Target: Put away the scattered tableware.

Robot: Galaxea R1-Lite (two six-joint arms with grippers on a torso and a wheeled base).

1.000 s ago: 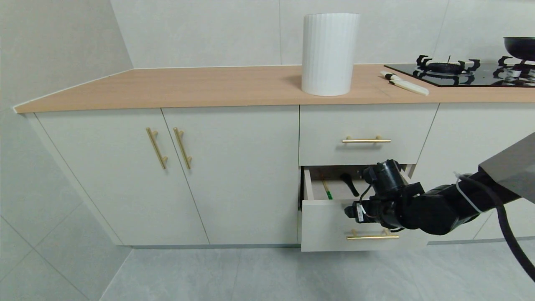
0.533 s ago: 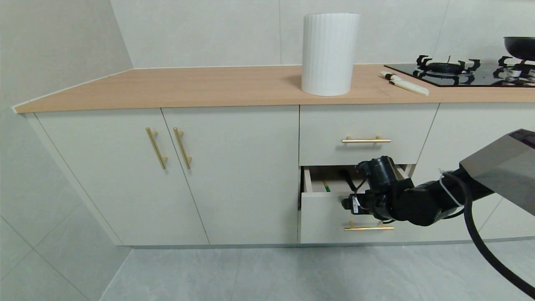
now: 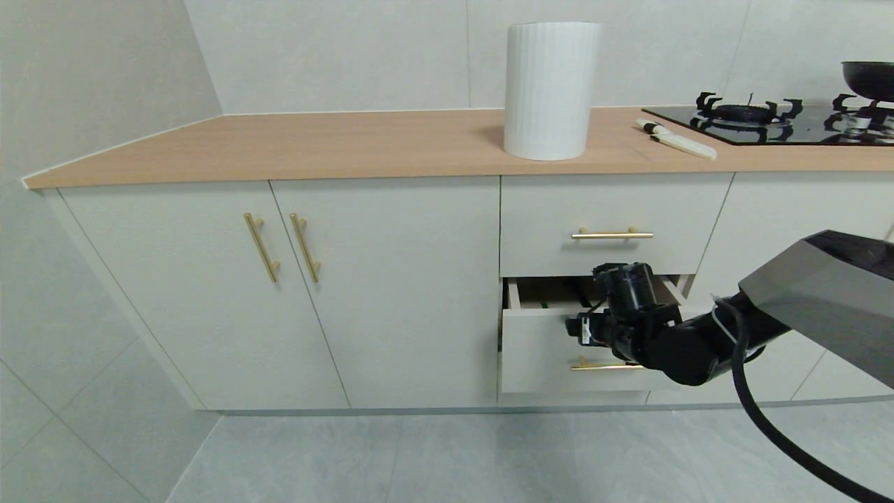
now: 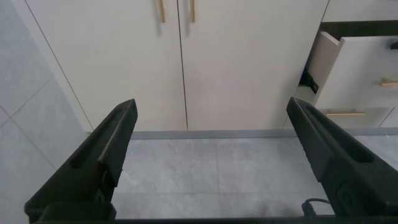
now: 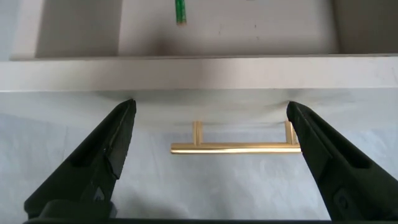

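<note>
On the head view, the wooden desk [image 3: 314,147] carries a tall white ribbed canister [image 3: 552,89]. Just beside the black hob [image 3: 768,129] a long white utensil [image 3: 676,140] lies flat. A dark pan [image 3: 869,77] sits on the hob. Below the desk the upper drawer [image 3: 545,223] is closed and the lower drawer [image 3: 538,349] stands partly open. My right arm [image 3: 698,342] is in front of that lower drawer and hides part of its front and of its gold handle [image 3: 594,365]. A small white label [image 3: 585,334] on my wrist has print too small to read. Two cabinet doors [image 3: 279,293] stand closed to the left.

On the left wrist view, my left fingers [image 4: 102,162] are spread wide with nothing between them. They are above the grey floor [image 4: 211,174], facing the closed doors, with the open drawer off to one side.

On the right wrist view, my right fingers [image 5: 102,158] are also spread wide and hold nothing. They are just before the lower drawer's front, with the gold handle in the gap beyond them. Inside the drawer lies a thin green-ended stick [image 5: 180,11].
</note>
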